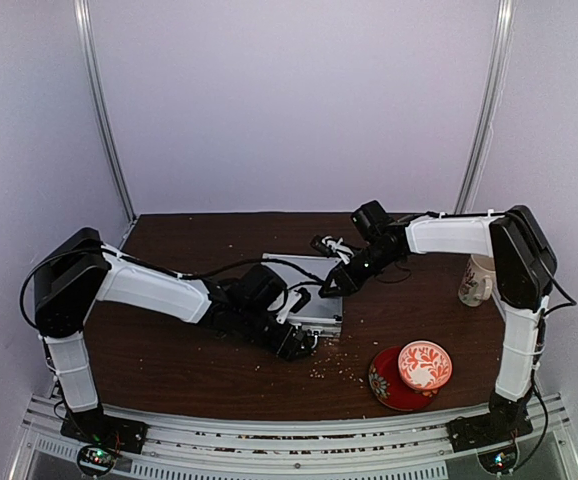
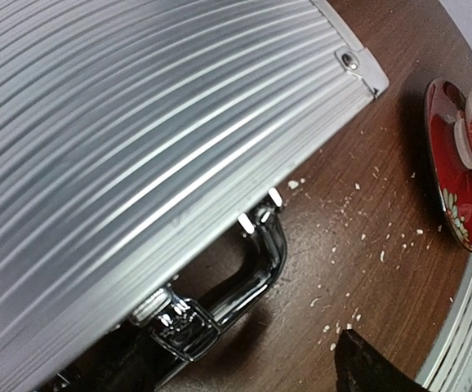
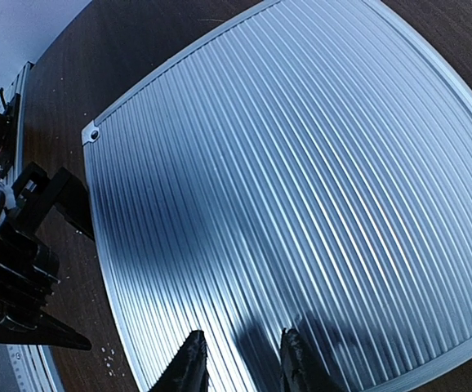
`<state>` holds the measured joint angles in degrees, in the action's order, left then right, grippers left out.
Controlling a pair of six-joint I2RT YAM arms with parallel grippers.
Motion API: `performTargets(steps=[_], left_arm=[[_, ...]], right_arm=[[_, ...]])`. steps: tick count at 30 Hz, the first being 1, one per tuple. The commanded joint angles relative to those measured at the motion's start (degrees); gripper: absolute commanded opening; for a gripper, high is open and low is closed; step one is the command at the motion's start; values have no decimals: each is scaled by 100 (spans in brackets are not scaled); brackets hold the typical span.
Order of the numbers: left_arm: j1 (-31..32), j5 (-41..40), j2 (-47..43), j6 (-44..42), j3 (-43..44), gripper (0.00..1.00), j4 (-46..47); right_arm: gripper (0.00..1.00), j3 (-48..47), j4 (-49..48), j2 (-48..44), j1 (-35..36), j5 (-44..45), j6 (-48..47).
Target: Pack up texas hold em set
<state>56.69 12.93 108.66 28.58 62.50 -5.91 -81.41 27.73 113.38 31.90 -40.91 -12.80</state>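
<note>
case: silver ribbed briefcase lies flat mid-desk with the lid closed. The wrist views show only the outer shell, no chips, cards or dice.
handle: black handle is on the near side of the case, lying low against the desk.
left gripper: left gripper is at the near edge of the case, by the handle side and low over the desk.
left fingers: set wide. Only one dark fingertip shows in the left wrist view, over bare desk just off the handle. Nothing is seen held.
right gripper: right gripper is over the far right part of the lid.
right fingers: both fingers point down at the ribbed lid with a narrow gap and nothing between them. The tips are in view at the bottom of the frame, but I can't tell if they touch the lid.
bowl: red-and-white bowl sits on a red saucer at near right, apart from the case.
mug: white mug stands at the right edge of the desk.
debris: pale crumbs are scattered on the desk between the case and the saucer.
</note>
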Motion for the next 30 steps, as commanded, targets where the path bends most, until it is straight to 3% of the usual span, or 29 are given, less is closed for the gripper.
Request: performTargets(steps=[1, 12, 26, 30], left_arm=[[-17, 387, 179, -87, 193, 76, 238], [-17, 662, -143, -173, 493, 72, -80], [-130, -722, -1211, -605, 964, 72, -1512], [-131, -986, -1295, -674, 751, 66, -1520]], right_arm=[[33, -25, 231, 235, -8, 272, -76], [34, -24, 251, 277, -8, 310, -113], [34, -11, 266, 305, -8, 320, -155], [35, -16, 285, 327, -8, 311, -173]])
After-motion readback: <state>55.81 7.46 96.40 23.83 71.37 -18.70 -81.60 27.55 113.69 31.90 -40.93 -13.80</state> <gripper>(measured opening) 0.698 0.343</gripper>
